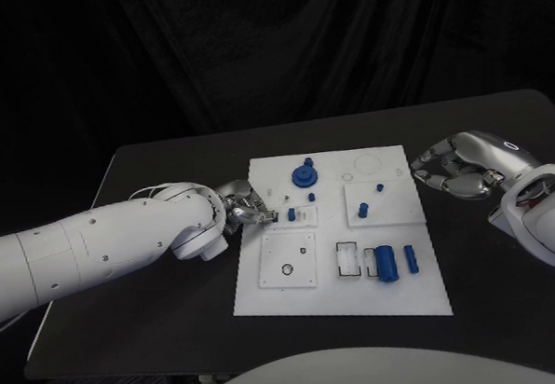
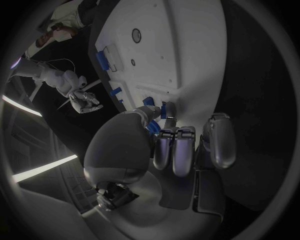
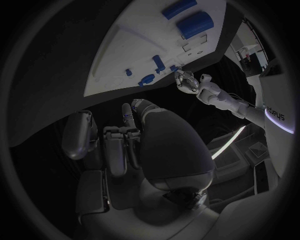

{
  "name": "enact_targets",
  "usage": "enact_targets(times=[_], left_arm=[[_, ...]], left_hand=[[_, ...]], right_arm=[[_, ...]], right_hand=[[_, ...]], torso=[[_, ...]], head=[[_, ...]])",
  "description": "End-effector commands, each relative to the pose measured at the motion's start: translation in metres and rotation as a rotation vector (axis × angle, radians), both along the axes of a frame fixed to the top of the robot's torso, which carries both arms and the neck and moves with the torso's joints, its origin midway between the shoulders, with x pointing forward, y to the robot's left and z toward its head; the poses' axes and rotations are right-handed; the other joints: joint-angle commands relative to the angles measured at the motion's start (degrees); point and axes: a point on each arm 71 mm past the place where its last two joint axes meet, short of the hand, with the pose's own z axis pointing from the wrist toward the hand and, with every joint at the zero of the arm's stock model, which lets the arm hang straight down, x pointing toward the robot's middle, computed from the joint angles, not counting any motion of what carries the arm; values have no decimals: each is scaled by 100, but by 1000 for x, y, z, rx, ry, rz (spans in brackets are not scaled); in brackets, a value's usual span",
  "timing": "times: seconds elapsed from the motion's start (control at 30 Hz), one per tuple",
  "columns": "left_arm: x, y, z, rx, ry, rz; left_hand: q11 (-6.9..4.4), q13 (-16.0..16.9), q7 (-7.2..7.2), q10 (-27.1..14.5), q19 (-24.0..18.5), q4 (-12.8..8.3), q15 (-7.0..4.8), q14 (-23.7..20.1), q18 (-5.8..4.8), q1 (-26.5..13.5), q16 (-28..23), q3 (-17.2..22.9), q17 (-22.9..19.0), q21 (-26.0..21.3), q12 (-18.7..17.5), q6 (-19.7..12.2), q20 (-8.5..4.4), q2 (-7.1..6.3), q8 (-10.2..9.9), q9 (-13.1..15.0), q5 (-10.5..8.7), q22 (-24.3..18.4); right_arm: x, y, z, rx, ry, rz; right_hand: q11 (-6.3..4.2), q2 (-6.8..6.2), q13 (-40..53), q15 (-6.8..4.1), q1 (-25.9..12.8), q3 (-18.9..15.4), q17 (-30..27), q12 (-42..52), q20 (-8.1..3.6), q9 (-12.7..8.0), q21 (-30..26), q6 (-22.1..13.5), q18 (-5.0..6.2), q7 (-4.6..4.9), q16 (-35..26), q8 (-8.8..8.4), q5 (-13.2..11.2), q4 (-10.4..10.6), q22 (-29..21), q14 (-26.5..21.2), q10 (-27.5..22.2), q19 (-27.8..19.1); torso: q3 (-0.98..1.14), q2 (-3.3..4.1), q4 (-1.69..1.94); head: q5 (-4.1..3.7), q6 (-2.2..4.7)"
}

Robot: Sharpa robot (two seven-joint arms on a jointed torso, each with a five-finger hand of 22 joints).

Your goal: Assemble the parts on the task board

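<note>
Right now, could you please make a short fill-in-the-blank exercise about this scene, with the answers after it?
1. The task board is a plate of ______ colour.
2. The left hand reaches over the board's ______ edge, seen from the head view.
3. The right hand is off the board, over the ______ table.
4. The large cylinder near the board's front is ______ in colour.

Missing words: white; left; black; blue

One task board (image 1: 270,291), two robot hands, about eight blue parts (image 1: 384,262), one table (image 1: 142,301).
</note>
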Motion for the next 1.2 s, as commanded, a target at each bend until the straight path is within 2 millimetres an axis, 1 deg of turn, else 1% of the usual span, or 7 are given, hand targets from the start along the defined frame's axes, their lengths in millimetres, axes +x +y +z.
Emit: enact_targets(times=[0.03,0.73,0.8,0.9,0.97,1.07,1.2], left_arm=[[-1,-1,0,-13,-8,-6],[-4,-2,-2,-1,20,-15],[-4,-2,-2,4,25,-14],[-4,-2,-3,10,31,-11],[-4,-1,-4,16,36,-7],[-3,0,-4,23,42,-3],[-3,1,-5,32,50,1]], left_hand=[[-30,1508,-157,586,-40,-25,-30,596,111,35,15,48,1510,-25,-3,140,17,9,-13,-5,40,1019],[-21,1508,-147,586,-60,-24,-24,596,118,1,15,56,1510,-58,-3,150,20,2,-32,-13,18,1008],[-4,1508,-132,586,-81,-6,-9,596,123,-81,15,40,1510,-91,-3,114,32,2,-98,-33,-140,998],[26,1508,-111,586,-113,156,21,596,132,-340,15,-170,1510,-147,-3,76,70,100,-239,-78,-1313,983],[59,1508,-69,586,-121,333,49,596,137,-557,15,-410,1510,-166,-3,52,85,98,-305,-105,-1745,978],[109,1508,-5,586,-136,484,87,596,142,-857,15,-787,1510,-201,-3,-14,118,96,-428,-170,-2021,968],[155,1508,41,586,-142,491,129,596,150,-1245,15,-1294,1510,-225,-3,-67,162,211,-580,-300,-2341,963]], right_arm=[[0,-1,-1,-3,5,-12],[0,-1,-2,-5,9,-11],[0,-1,-2,-5,9,-11],[0,-1,-2,-5,10,-11],[0,-1,-2,-6,10,-12],[0,-1,-2,-6,11,-12],[0,0,-2,-6,11,-11]], right_hand=[[41,-2,1270,29,53,23,1453,-32,-10,-8,-29,-5,93,24,-28,-33,23,-3,850,573,445,-19],[41,-2,1270,29,53,23,1453,-32,-10,-8,-29,-5,93,24,-28,-33,23,-3,850,573,445,-19],[41,-2,1270,29,53,23,1453,-32,-10,-8,-29,-5,93,24,-28,-33,23,-3,850,573,445,-19],[41,-2,1270,29,53,23,1453,-32,-10,-8,-29,-5,93,24,-28,-33,23,-3,850,573,445,-19],[41,-2,1270,29,53,23,1453,-32,-10,-8,-29,-5,93,24,-28,-33,23,-3,850,573,445,-19],[41,-2,1270,29,53,23,1453,-32,-10,-8,-29,-5,93,24,-28,-33,23,-3,850,573,445,-19],[41,-2,1270,29,53,23,1453,-32,-10,-8,-29,-5,93,24,-28,-33,23,-3,850,573,445,-19]], torso=[[1,-1,0],[1,0,-1],[1,0,0],[1,0,0],[1,0,0],[1,0,0],[2,1,1]], head=[[4,-1],[3,-1],[1,-1],[1,-1],[2,-1],[4,-1],[3,-1]])
